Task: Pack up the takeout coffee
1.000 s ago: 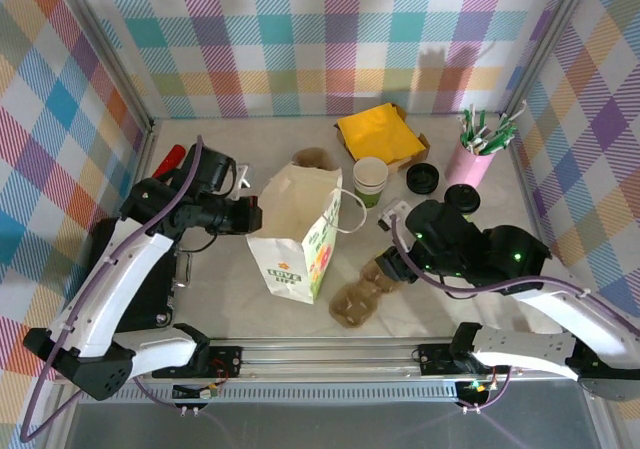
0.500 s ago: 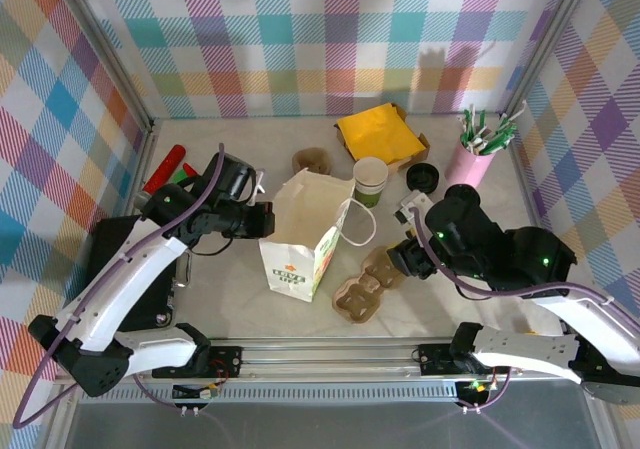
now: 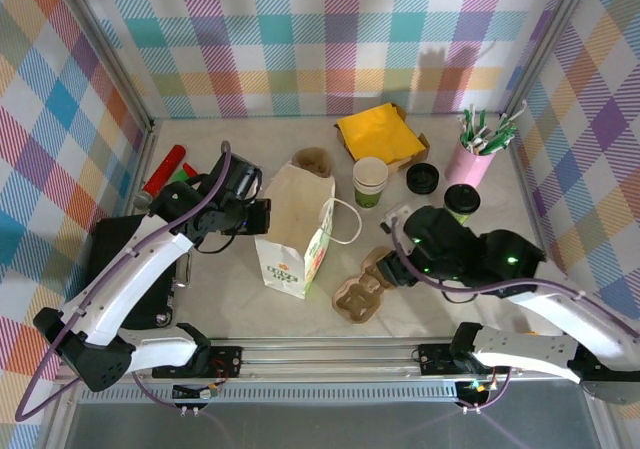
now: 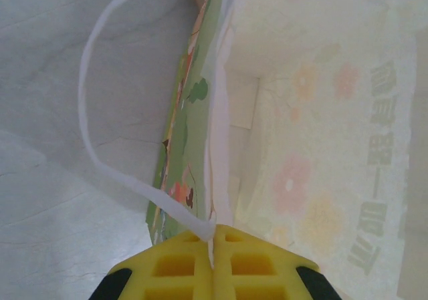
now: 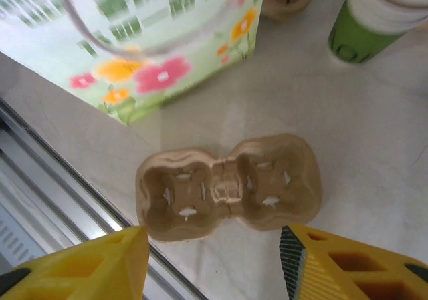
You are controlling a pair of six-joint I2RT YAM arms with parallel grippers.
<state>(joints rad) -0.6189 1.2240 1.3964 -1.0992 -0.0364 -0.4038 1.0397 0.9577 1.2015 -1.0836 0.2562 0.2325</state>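
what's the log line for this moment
left gripper shut on bag rim | right gripper open over cup carrier | coffee not in bag

Pulp carrier (image 3: pixel 362 287) near white paper bag (image 3: pixel 290 227); lidless cup (image 3: pixel 370 181) behind.

- I saw the takeout coffee (image 3: pixel 462 200) standing upright toward the right of the table (image 3: pixel 250 134).
- Its round black lid was seated on top, with a little of the green cup showing beneath.
- It stood just in front of the pink straw holder (image 3: pixel 470 166).

Pastel plaid walls (image 3: pixel 330 39) (three sides); pale marbled tabletop (image 3: pixel 250 144); metal front rail (image 3: pixel 330 354).
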